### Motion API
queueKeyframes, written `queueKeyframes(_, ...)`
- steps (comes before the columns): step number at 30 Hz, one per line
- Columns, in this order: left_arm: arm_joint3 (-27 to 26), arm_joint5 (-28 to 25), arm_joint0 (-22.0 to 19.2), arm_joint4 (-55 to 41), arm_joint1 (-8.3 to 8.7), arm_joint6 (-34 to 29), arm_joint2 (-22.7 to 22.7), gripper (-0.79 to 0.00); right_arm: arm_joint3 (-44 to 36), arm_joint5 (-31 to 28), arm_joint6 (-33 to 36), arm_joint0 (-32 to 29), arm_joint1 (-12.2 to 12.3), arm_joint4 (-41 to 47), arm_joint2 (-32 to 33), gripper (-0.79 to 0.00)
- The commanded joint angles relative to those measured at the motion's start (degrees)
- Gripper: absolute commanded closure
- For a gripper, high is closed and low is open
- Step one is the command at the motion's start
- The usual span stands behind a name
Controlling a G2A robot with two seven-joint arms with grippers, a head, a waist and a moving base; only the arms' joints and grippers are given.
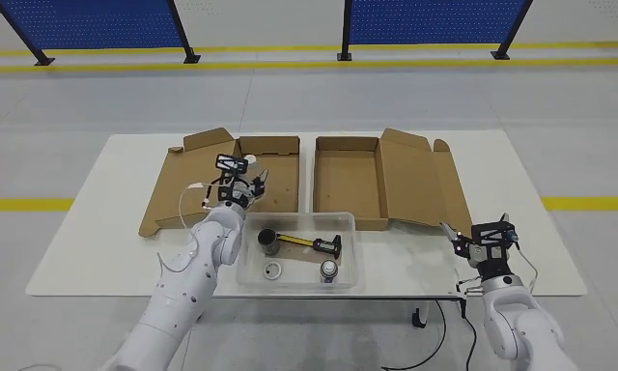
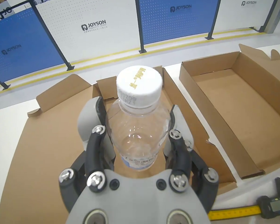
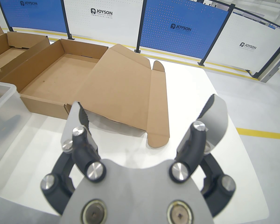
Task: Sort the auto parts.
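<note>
The right gripper (image 3: 144, 100) hangs above the white table (image 3: 191, 94), its serrated metal fingers (image 3: 215, 113) spread wide apart. Just beyond them an open brown cardboard box (image 3: 58, 75) rests on the table, its lid flap (image 3: 126, 87) folded out flat. A second open cardboard box (image 3: 18, 47) sits beside it, farther off. A clear plastic bin (image 3: 2, 103) stands nearer, with a blurred dark object (image 3: 7, 123) inside.

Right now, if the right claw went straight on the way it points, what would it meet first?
That can't be told; how high the right claw sits is unclear, and so is whether it would pass over the open lid of the nearer cardboard box.
</note>
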Motion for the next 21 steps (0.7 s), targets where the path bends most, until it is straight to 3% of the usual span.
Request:
queueKeyframes(1,0.7,0.2,-0.3,-0.1,-0.22,0.4,0.2,0.0,0.0,0.0,0.0,0.0,0.0,0.0,0.0,-0.785)
queueKeyframes(7,3.4,1.0,-0.9,-0.4,-0.94,1.6,0.8,0.0,0.0,0.0,0.0,0.0,0.0,0.0,0.0,-0.785)
queueKeyframes(9,4.2,1.1,-1.3,-0.8,-1.18,1.8,0.9,-0.132,0.0,0.0,0.0,0.0,0.0,0.0,0.0,-0.785)
queueKeyframes(12,5.6,1.1,-1.9,-0.9,-1.5,2.3,1.0,-0.185,0.0,0.0,0.0,0.0,0.0,0.0,0.0,-0.785)
queueKeyframes(14,6.2,1.1,-2.2,-0.8,-1.68,2.5,1.1,-0.36,0.0,0.0,0.0,0.0,0.0,0.0,0.0,-0.785)
queueKeyframes(16,6.7,1.1,-2.4,-0.6,-1.83,2.7,1.2,-0.69,0.0,0.0,0.0,0.0,0.0,0.0,0.0,-0.785)
queueKeyframes(17,6.9,1.1,-2.5,-0.6,-1.89,2.7,1.2,-0.785,0.0,0.0,0.0,0.0,0.0,0.0,0.0,-0.785)
queueKeyframes(21,7.4,0.8,-2.6,-0.1,-2.03,3.0,0.9,-0.785,0.0,0.0,0.0,0.0,0.0,0.0,0.0,-0.785)
